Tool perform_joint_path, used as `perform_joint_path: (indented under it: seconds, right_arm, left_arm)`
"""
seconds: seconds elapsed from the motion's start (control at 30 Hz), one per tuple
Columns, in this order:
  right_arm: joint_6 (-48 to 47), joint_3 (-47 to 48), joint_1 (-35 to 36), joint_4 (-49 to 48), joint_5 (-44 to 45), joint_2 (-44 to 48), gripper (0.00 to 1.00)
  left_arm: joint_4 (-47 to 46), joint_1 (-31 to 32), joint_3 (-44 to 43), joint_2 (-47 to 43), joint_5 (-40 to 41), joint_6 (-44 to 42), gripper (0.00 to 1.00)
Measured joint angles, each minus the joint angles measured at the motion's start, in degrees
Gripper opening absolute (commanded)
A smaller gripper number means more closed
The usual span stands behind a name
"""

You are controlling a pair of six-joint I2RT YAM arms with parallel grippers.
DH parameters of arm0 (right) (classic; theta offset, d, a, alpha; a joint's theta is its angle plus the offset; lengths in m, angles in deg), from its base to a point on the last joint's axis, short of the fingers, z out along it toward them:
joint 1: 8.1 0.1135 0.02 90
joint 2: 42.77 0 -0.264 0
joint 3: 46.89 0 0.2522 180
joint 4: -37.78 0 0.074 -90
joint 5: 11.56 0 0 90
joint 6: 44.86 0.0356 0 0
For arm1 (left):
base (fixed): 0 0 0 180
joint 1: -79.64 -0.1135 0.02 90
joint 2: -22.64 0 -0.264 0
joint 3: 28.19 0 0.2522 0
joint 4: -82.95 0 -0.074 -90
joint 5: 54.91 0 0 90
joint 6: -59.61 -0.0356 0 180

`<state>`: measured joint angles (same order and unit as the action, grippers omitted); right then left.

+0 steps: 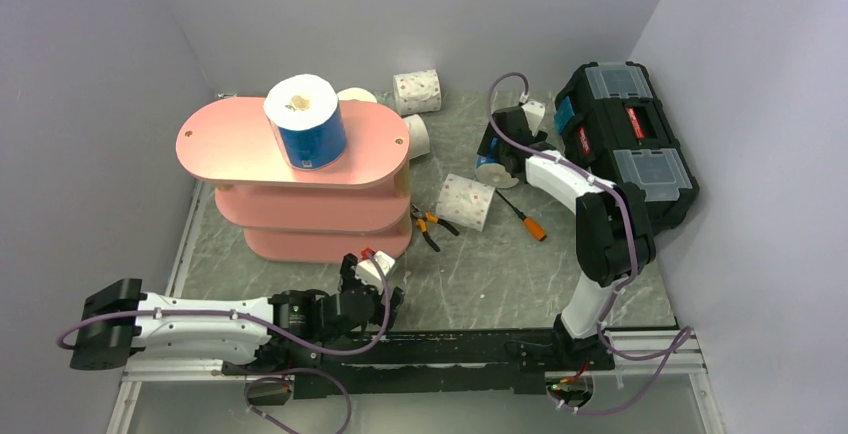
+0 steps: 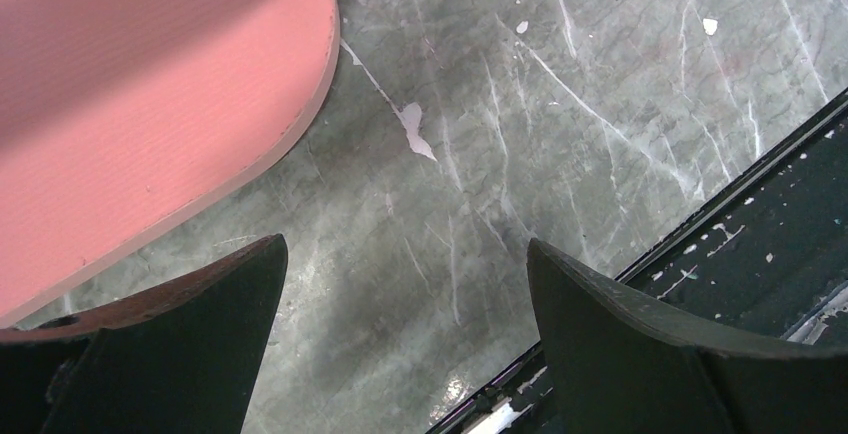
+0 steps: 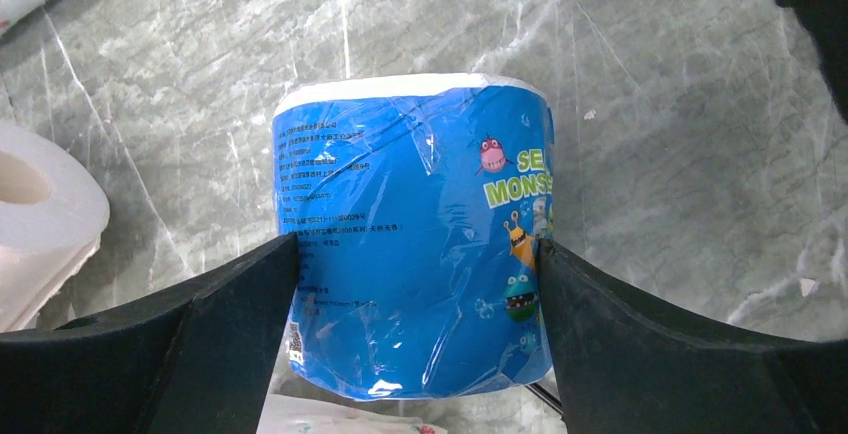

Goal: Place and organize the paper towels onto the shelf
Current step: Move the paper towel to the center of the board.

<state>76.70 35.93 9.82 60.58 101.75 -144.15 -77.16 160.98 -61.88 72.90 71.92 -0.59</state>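
The pink shelf stands at the left with a blue-wrapped paper towel roll upright on its top board. My right gripper is open around a second blue-wrapped roll, both fingers at its sides. Loose rolls lie around: a speckled one at the back, a speckled one mid-table, a white one by the shelf, and a white one behind the shelf. My left gripper is open and holds nothing, low beside the shelf's bottom board.
A black toolbox fills the right side, close behind the right arm. Orange-handled pliers and a screwdriver lie on the marbled table between shelf and right arm. The black base rail runs along the near edge. Walls close in all around.
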Motion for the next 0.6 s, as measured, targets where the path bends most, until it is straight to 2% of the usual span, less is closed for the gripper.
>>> perform_joint_path:
  seconds: [0.27, 0.47, 0.6]
  right_arm:
    - [-0.1, 0.0, 0.0, 3.1, -1.4, 2.7, 1.0]
    - [0.0, -0.4, 0.0, 4.5, -2.9, 8.3, 1.0]
    - [1.2, -4.5, -0.1, 4.2, -4.2, 15.2, 1.0]
  left_arm:
    - [0.0, 0.0, -0.1, 0.5, 0.0, -0.2, 0.96]
    - [0.2, 0.0, -1.1, 1.8, -0.2, -0.6, 0.96]
    - [0.4, 0.0, -1.7, 1.7, -0.1, -0.6, 0.96]
